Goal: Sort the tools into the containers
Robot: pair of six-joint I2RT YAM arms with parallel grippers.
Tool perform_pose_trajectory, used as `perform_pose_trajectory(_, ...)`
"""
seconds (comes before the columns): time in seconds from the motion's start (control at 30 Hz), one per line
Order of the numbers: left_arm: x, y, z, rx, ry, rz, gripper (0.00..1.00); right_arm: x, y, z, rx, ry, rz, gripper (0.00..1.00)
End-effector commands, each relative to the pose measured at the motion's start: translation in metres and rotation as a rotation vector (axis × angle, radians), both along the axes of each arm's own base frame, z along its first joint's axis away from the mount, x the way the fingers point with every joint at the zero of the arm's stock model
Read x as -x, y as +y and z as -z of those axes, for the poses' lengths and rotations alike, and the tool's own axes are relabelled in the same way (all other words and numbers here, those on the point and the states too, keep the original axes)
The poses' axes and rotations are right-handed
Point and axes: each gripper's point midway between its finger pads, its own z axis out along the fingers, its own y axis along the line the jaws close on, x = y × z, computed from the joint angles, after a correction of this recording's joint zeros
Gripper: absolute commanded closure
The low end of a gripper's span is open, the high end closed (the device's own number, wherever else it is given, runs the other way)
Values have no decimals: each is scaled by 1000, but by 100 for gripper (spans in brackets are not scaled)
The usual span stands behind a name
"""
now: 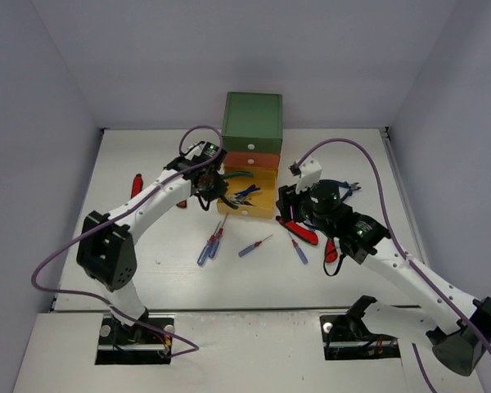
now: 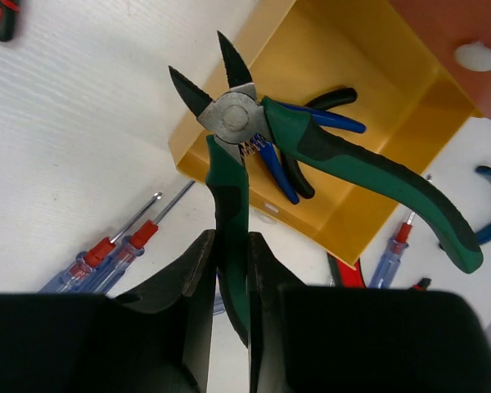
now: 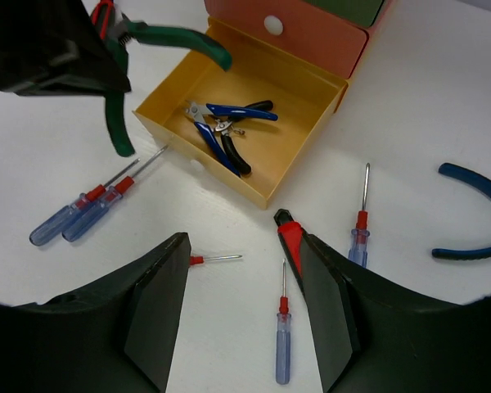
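Note:
My left gripper [image 1: 206, 196] [image 2: 229, 246] is shut on one handle of the green-handled cutters [image 2: 233, 119]. It holds them above the front left corner of the open yellow drawer [image 2: 376, 106] [image 1: 266, 205]. Blue- and black-handled pliers [image 3: 229, 115] lie inside that drawer. The orange-red drawer [image 1: 252, 160] and the green drawer [image 1: 252, 119] above it are closed. My right gripper [image 1: 290, 214] [image 3: 237, 303] is open and empty, well above the table in front of the drawer. A thin screwdriver [image 3: 282, 344] and a red-handled tool [image 3: 290, 237] lie on the table below its fingers.
More blue-handled screwdrivers lie on the table: two together [image 1: 210, 244], one [image 1: 254, 247] and one [image 3: 360, 229]. Blue-handled pliers [image 3: 475, 213] lie to the right. Red-handled tools lie at the left [image 1: 136, 185] and by the right arm [image 1: 331, 250]. White walls enclose the table.

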Motion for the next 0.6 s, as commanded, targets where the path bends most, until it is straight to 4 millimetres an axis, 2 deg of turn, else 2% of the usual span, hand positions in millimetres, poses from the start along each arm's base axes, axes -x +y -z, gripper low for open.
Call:
perform_pose_trajectory(0.0, -32, -26, -26, 43, -91, -71, 100, 2, -9, -25, -73, -60, 48, 47)
perform_pose_trajectory(0.07, -42, -36, -28, 28, -119, -75, 100, 5, -12, -23, -79, -53, 55, 47)
perform_pose_trajectory(0.1, -46, -39, -21, 11, -116, -76, 100, 7, -14, -21, -81, -47, 57, 46)
perform_pose_trajectory(0.17, -52, -47, -23, 28, -120, -86, 100, 10, -15, -21, -88, -47, 59, 46)
perform_pose_trajectory(0.27, -61, -52, -13, 24, -111, -104, 100, 13, -19, -19, -84, -39, 64, 46)
perform_pose_trajectory(0.4, -66, -56, -1, 27, -91, -122, 99, 15, -25, -21, -81, -43, 80, 46)
perform_pose_trajectory(0.57, -66, -62, 16, 29, -55, -124, 93, 17, -33, -21, -74, -49, 113, 46)
